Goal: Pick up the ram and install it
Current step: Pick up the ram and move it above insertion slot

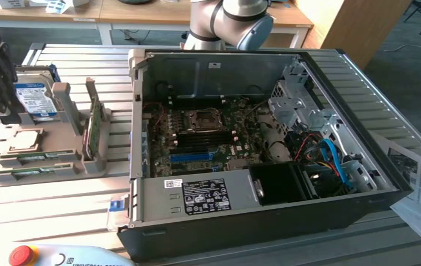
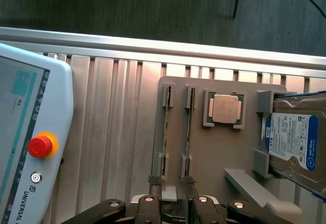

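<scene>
My gripper (image 2: 171,182) partly open over long thin green ram stick (image 2: 165,132); stands edge-up in grey plastic holder (image 2: 214,152), easy for pinching.

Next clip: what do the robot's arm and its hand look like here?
The arm is built of rounded silver-grey joints, one closed off by a pale blue cap. The hand is made of black linkage bars joined by round silvery pins, with two slim dark fingers that end in ridged tips. No markings can be made out on either.
</scene>
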Action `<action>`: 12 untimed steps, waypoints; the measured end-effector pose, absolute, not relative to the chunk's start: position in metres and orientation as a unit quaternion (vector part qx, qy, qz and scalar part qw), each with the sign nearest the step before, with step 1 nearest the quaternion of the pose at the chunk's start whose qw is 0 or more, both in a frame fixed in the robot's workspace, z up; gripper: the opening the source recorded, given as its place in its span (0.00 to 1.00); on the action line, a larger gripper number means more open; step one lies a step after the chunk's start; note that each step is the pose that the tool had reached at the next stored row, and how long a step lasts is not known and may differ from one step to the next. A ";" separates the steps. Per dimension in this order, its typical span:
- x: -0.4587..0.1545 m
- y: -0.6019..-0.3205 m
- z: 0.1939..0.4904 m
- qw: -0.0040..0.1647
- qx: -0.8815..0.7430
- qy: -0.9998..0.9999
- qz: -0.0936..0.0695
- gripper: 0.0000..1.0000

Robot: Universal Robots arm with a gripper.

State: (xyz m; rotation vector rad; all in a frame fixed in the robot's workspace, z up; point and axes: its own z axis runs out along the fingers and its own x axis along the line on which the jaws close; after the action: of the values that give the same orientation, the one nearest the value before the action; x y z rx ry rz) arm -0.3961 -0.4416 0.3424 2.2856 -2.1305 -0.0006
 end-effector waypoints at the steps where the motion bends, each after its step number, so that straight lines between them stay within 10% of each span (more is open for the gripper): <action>1: -0.396 -0.442 0.341 0.009 0.731 -0.682 0.000 0.30; 12: -0.396 -0.442 0.326 0.008 0.731 -0.682 0.000 0.30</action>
State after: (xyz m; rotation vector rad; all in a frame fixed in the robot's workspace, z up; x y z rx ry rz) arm -0.3962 -0.4417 0.3257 2.2858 -2.1305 -0.0006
